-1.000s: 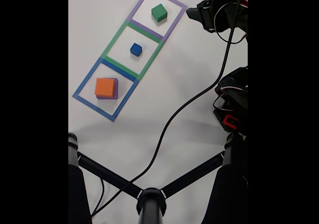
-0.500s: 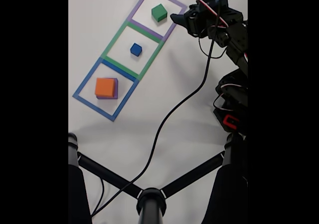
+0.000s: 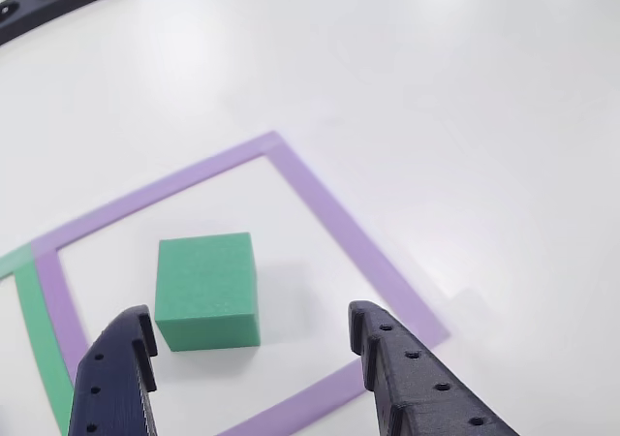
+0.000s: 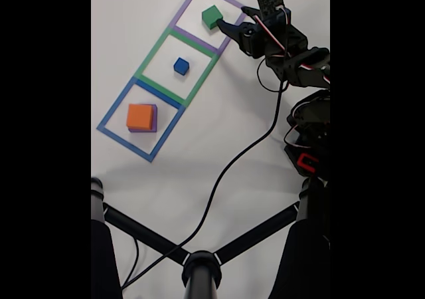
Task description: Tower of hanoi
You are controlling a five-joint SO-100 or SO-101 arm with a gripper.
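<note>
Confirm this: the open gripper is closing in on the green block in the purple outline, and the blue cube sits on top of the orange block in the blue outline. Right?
Not quite. In the fixed view the blue cube sits alone in the green outline; the orange block rests on the purple one. The rest holds: the open gripper is at the green block.

The other view is riding close behind the gripper (image 3: 247, 344), looking forward and down past its two spread dark fingers at the white table (image 3: 465, 107) just ahead. The fixed view is looking down from high above and well back from the gripper (image 4: 229, 20), taking in the whole row of tape squares. Both views are sharing the green block (image 3: 207, 291) (image 4: 212, 16) inside the purple tape outline (image 3: 329, 218) (image 4: 234, 28), just ahead of the gripper.
</note>
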